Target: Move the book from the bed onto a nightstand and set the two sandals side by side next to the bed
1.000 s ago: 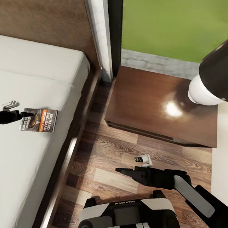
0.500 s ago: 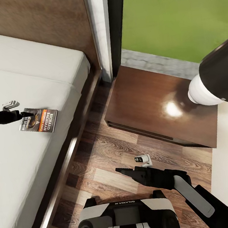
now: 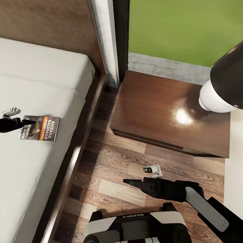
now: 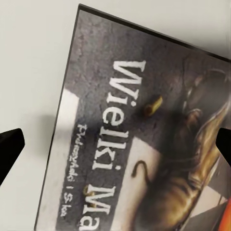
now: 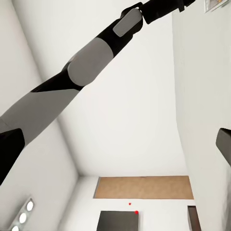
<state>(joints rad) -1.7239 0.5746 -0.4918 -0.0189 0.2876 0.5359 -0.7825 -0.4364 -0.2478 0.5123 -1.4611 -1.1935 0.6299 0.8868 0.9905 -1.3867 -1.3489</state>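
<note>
Fingertips of the left gripper [image 4: 115,144] stand wide apart, one dark tip at either edge of the wrist view, with the book [image 4: 144,139] lying flat between and beneath them, its lettered cover facing up. Nothing is pinched yet; the spread looks chosen to straddle the thin paperback before closing on it. Out from the jaws, the book [image 3: 38,129] rests on the grey-beige mattress of the bed [image 3: 36,75], near the side rail, so the reach from the floor is short. Beyond the rail, across a strip of plank floor, the nightstand [image 3: 166,112] waits with a bare glossy top, a likely target. The right gripper [image 3: 128,181] hangs idle over the floor, clear of the work; whether its jaws are apart I cannot tell.
</note>
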